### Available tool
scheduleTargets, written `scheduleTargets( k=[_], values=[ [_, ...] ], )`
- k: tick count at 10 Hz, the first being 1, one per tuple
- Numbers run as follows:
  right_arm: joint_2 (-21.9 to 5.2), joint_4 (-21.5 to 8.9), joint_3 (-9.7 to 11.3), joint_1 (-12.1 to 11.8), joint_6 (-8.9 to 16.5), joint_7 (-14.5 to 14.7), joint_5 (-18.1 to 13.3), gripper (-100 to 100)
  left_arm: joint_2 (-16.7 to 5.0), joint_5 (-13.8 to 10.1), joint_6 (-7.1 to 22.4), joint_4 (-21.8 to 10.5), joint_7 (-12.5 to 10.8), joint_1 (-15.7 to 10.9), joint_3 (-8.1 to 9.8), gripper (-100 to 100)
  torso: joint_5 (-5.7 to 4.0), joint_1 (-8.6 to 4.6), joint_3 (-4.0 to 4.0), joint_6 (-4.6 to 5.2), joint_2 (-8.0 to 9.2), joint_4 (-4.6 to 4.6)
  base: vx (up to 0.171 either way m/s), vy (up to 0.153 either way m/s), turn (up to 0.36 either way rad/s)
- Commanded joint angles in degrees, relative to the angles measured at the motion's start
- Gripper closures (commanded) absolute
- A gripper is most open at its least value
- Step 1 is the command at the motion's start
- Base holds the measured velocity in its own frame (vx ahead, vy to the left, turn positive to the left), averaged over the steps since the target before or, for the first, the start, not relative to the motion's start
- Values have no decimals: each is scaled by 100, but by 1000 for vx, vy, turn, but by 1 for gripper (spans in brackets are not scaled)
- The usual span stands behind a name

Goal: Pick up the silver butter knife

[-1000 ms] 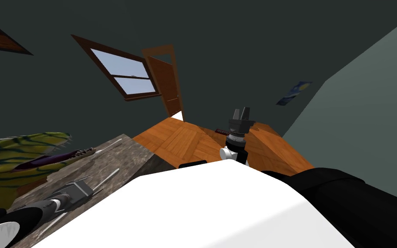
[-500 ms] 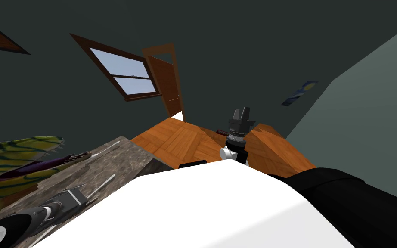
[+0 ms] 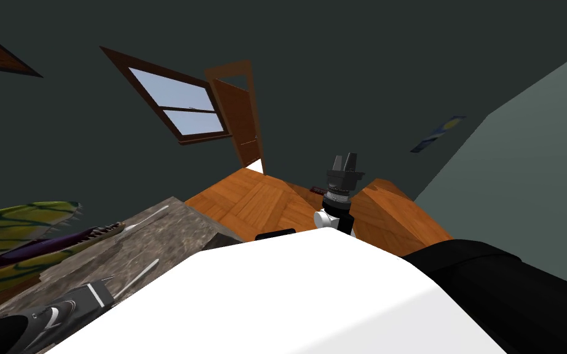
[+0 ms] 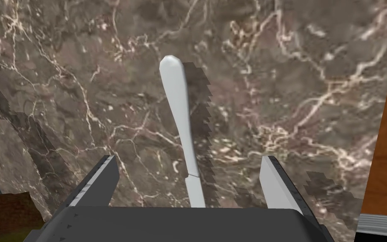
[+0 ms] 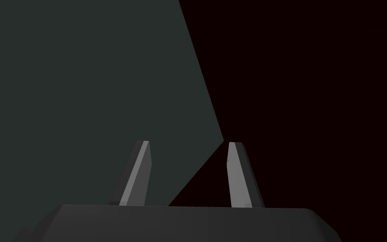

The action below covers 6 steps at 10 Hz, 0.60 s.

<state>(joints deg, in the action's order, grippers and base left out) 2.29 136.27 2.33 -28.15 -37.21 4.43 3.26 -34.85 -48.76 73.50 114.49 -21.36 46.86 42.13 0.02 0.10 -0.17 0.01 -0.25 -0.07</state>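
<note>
left wrist view: left claw [image 4: 189, 158] is open, both fingers spread wide, nothing gripped. the butter knife [image 4: 180, 122] lies flat on the desk [image 4: 293, 84], a brown-grey marble top with pale veins. the butter knife is drawn light grey to white. it runs midway between the two fingers and touches neither. one finger [image 4: 102, 178] stands to each side of the butter knife. its rounded end lies beyond the fingertips; its other end passes under the dark claw body and is hidden. a jagged shadow lies just beside the butter knife along one side. contact between fingertips and desk: cannot tell.

head view: a second pale utensil [image 3: 147, 217] lies on the same desk, well apart from the butter knife. a yellow-green striped object [image 3: 18, 224] sits beyond that utensil, farther from the butter knife. right claw [image 3: 345, 161] is well apart from the butter knife, off the desk, raised over the wooden floor [image 3: 257, 203]; its fingers point upward, stand apart, and hold nothing.
</note>
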Motion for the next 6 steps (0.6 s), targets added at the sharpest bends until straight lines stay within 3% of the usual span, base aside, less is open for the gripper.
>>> scheduleTargets(
  k=[1, 6],
  values=[
    [0, 0, 0, 0, 0, 0, 0, 0, -51, -49, 286, -163, -21, -47, 28, -100, 0, 0, 0, 0, 0, 0, 88, 19, 41],
    [0, 0, 0, 0, 0, 0, 0, 0, -162, -155, 1019, -490, -88, -144, 85, -100, 2, 7, 4, -1, 6, 2, 76, 31, 39]
  ],
)
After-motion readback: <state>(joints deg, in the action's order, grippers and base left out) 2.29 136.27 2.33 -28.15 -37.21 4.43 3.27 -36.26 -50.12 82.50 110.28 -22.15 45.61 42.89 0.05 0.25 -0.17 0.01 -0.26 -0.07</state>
